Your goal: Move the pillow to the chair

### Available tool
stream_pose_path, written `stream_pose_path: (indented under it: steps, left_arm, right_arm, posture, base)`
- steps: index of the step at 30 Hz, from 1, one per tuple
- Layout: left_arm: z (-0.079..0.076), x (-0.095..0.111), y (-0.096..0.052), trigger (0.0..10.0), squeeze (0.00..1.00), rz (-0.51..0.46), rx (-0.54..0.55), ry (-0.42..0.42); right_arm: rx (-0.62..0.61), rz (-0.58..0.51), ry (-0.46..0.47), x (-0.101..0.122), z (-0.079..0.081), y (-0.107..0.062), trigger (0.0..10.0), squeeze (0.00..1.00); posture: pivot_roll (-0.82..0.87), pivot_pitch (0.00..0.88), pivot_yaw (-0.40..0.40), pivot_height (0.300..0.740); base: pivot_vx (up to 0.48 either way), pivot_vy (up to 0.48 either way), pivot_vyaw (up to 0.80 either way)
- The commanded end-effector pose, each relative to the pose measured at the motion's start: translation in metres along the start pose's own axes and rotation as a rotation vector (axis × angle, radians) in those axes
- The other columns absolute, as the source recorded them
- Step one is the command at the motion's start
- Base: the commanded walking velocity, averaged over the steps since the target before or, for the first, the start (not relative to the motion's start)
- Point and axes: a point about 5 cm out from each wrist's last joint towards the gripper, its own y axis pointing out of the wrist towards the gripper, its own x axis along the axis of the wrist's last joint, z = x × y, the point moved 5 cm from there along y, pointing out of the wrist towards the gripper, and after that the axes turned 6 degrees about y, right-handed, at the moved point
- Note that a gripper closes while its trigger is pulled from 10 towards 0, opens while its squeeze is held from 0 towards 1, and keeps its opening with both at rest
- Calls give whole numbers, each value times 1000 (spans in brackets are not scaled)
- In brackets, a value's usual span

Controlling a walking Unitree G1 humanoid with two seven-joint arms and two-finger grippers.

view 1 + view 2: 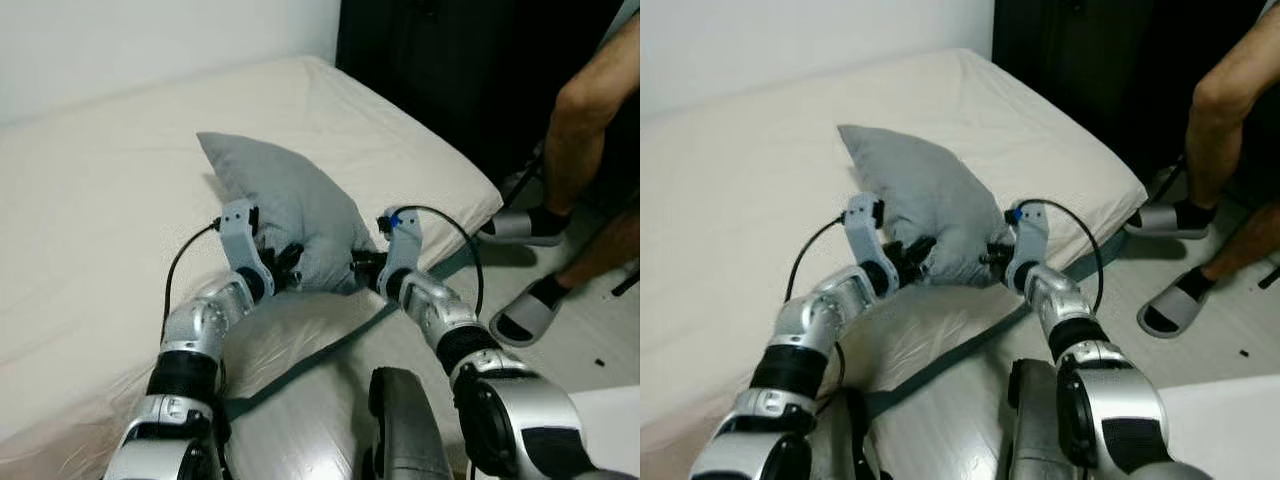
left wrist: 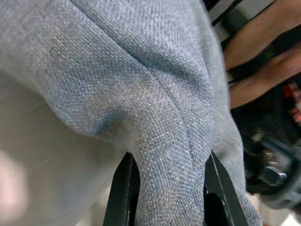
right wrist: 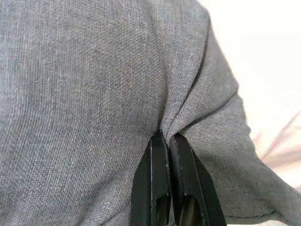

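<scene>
On the near edge of the bed [image 1: 120,180], the grey pillow [image 1: 290,205] stands tipped up, one corner pointing to the far left, and I have it from both sides. My left gripper [image 1: 287,262] is clamped on a thick fold of the pillow's near-left end, its fingers [image 2: 123,188] held apart by the cloth. My right gripper [image 1: 362,266] pinches a thin pleat at the near-right end, its fingers [image 3: 157,179] pressed almost together on it. A dark strap [image 1: 330,350] runs across the bed's near side. To the far right a person's legs [image 1: 585,110] in grey slippers [image 1: 528,312] stand on the floor [image 1: 590,340].
</scene>
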Motion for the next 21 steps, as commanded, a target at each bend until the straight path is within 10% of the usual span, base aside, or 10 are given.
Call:
stream_pose_path:
  steps: [1,8,15,21]
  left_arm:
    - [-20,0,0,0,0,-13,-119,-19]
    - [-45,18,-21,0,0,-73,-282,-9]
    - [6,49,-17,0,0,-146,117,301]
    - [21,78,-26,0,0,-296,268,354]
  right_arm:
    - [73,-53,-13,16,19,6,10000,0]
    - [163,-188,-88,62,44,4,10000,0]
    - [135,-353,-215,103,58,-1,10000,0]
    - [102,-396,-218,100,56,-6,10000,0]
  posture:
    - [2,144,10,538]
    - [-1,125,8,538]
    - [1,125,-9,538]
    - [-1,127,-9,538]
  base:
    - [0,0,0]
    - [0,0,0]
    - [0,0,0]
    - [0,0,0]
